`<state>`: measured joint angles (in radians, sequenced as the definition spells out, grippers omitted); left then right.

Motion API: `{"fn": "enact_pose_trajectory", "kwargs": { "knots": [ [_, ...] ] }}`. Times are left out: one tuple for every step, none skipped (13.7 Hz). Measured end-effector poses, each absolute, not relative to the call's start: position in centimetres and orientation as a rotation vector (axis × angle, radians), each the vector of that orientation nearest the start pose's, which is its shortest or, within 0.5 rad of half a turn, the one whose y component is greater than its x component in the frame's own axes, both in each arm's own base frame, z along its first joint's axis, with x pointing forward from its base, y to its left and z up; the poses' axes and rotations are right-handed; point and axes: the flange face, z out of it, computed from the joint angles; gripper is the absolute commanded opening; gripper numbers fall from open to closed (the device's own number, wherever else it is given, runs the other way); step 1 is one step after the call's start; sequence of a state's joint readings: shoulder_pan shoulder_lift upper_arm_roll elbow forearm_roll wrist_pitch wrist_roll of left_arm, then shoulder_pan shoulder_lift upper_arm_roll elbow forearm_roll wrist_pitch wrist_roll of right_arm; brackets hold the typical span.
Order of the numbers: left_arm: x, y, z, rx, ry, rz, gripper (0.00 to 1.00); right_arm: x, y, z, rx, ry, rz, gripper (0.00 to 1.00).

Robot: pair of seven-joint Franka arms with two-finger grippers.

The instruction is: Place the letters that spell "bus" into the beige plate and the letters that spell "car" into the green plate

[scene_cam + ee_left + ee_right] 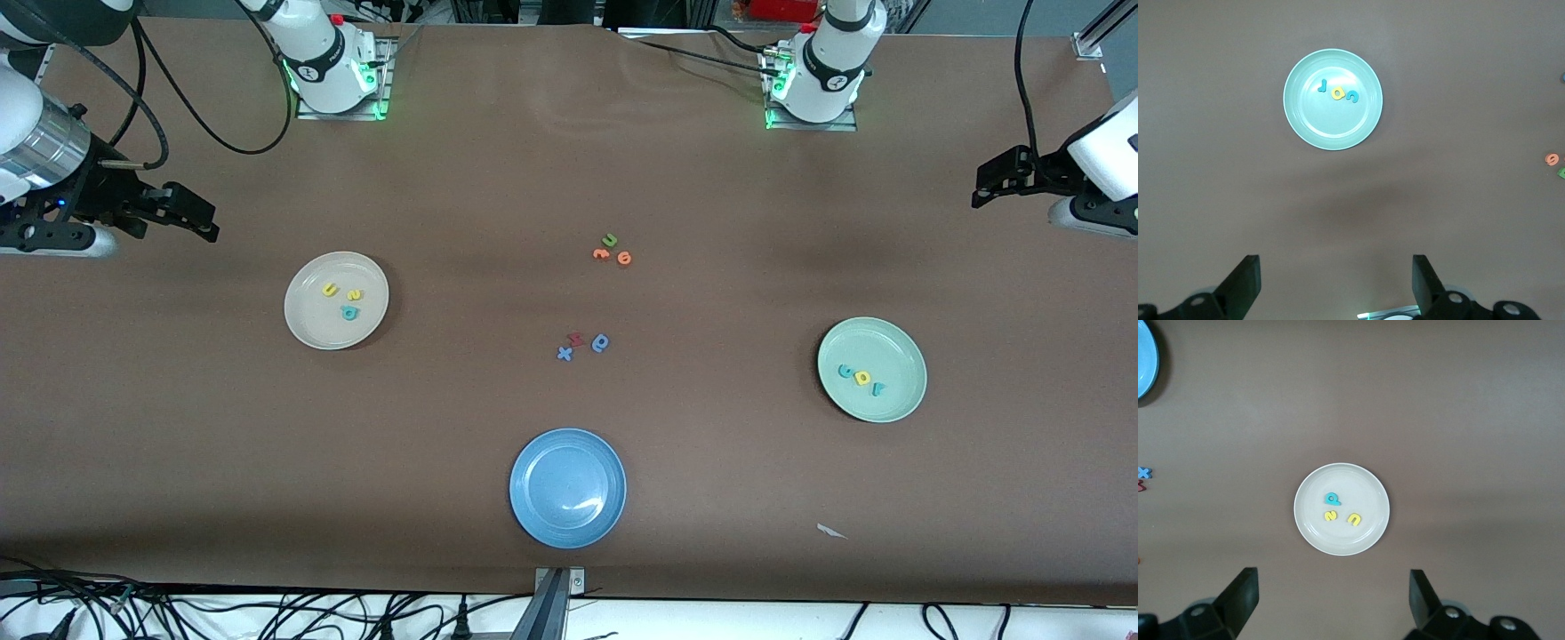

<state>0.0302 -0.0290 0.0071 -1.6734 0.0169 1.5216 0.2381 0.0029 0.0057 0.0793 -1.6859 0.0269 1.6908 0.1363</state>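
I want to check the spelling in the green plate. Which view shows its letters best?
The left wrist view: the green plate sits centred below the camera, its teal c, yellow a and teal r clearly separate. The front view shows the same letters much smaller. The right wrist view misses that plate.

You have the beige plate [307, 320] toward the table's right-arm end holding the teal b [348, 312], yellow u [330, 289] and yellow s [354, 295]. The green plate [898, 396] near the left-arm end holds the teal c [845, 371], yellow a [861, 377] and teal r [877, 388]. Both grippers, right [206, 227] and left [982, 188], hang open at the table's ends.
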Motion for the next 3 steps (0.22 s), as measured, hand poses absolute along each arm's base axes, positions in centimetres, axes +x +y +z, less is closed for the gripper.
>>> {"fn": "enact_pose_trajectory", "kwargs": {
  "knots": [
    [53.66, 2.00, 58.86, -3.119, 0.320, 0.193, 1.00, 56.12, 4.87, 57.72, -3.113, 0.089, 0.006, 1.00],
    [53.73, 1.67, 59.00, -3.117, 0.329, 0.188, 1.00, 56.12, 4.87, 57.71, -3.113, 0.089, 0.006, 1.00],
    [53.83, 1.47, 59.18, -3.116, 0.331, 0.182, 1.00, 56.12, 4.88, 57.71, -3.113, 0.089, 0.006, 1.00]
  ]
}}
